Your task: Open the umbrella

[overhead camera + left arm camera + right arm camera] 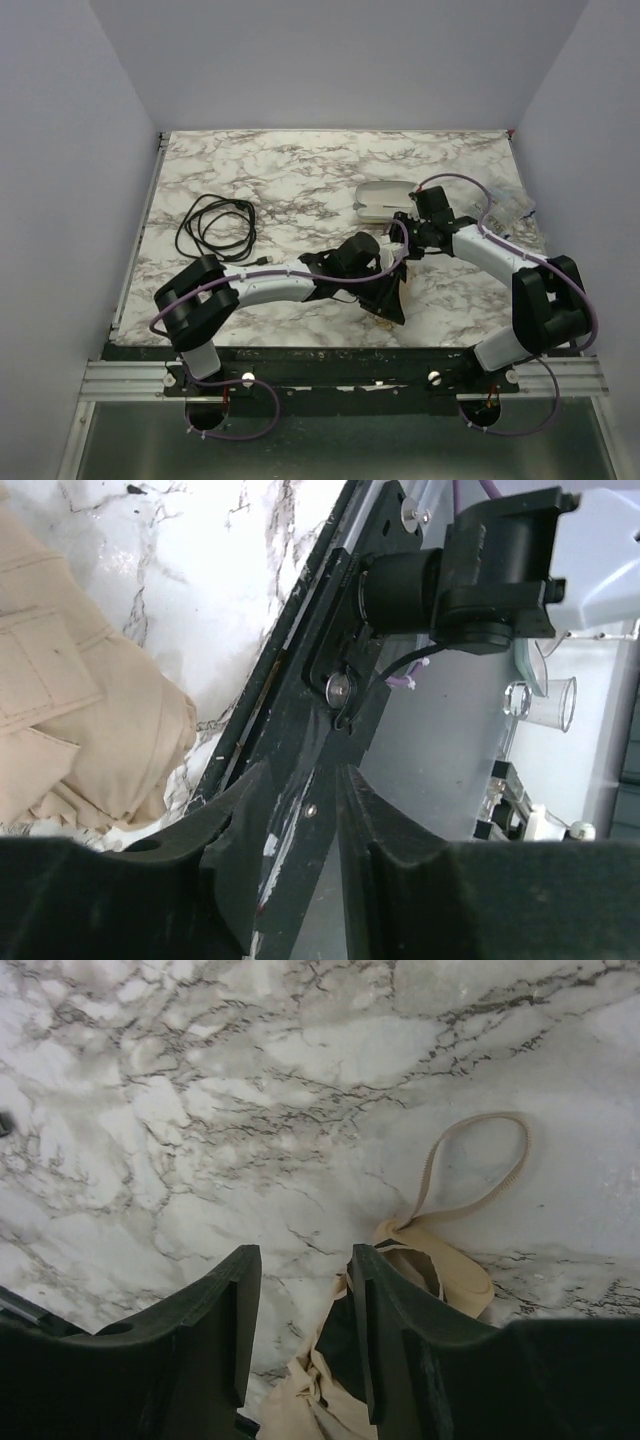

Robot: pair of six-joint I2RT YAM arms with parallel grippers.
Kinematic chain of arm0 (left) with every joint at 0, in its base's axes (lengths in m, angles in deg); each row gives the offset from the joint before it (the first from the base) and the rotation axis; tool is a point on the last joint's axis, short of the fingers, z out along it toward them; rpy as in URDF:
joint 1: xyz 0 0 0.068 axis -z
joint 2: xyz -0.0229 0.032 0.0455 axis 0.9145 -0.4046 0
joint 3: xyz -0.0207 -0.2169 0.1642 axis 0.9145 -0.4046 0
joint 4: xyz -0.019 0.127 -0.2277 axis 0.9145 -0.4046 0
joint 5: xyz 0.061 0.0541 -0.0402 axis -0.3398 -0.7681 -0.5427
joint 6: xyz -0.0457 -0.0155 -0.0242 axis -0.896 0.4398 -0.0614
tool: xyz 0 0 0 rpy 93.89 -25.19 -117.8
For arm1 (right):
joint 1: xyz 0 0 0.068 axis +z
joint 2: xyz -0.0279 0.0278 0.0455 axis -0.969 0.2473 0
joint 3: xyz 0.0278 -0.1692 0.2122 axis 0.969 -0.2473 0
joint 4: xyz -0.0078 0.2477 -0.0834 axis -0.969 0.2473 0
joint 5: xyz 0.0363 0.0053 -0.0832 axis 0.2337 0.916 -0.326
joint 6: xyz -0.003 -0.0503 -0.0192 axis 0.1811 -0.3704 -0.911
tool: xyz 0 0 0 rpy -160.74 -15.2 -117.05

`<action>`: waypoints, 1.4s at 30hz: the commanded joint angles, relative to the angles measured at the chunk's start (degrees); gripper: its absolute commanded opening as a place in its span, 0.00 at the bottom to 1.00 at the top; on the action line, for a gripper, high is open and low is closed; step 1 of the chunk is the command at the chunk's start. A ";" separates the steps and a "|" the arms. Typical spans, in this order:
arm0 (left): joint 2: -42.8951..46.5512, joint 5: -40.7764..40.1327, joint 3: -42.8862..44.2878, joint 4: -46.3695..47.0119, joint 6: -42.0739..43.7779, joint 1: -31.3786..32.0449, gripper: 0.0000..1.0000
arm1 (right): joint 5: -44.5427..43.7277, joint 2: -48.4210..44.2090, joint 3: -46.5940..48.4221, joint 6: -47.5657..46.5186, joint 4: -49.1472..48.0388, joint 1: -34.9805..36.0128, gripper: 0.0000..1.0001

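The umbrella [393, 297] lies folded on the marble table near the front middle, mostly hidden under both wrists. In the left wrist view its tan fabric [70, 710] bunches to the left of my left gripper [300, 780], whose jaws stand slightly apart with nothing between them. My left gripper also shows in the top view [385, 278]. My right gripper [303, 1260] is open just above the table. Tan and black fabric [320, 1400] lies by its right finger [390, 1310], and the wrist loop [480, 1160] lies flat beyond. In the top view my right gripper [405, 233] meets the left one.
A pale oval hard case [385, 200] lies just behind the grippers. A coiled black cable [215, 225] lies at the left. Clear plastic items [510, 212] sit at the right edge. The table's black front rail [300, 680] runs close to my left gripper.
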 commanded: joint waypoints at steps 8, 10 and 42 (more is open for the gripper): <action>-9.24 -0.24 2.73 1.67 -6.49 0.68 0.24 | -3.41 2.73 -4.86 0.59 0.44 0.28 0.43; -9.91 -1.57 3.05 0.42 -6.36 0.62 0.24 | -4.01 2.41 -5.29 0.58 0.79 0.29 0.43; -14.39 -14.05 22.20 -25.69 11.09 -16.36 0.14 | 17.33 -3.67 -14.74 6.38 -4.04 1.12 0.43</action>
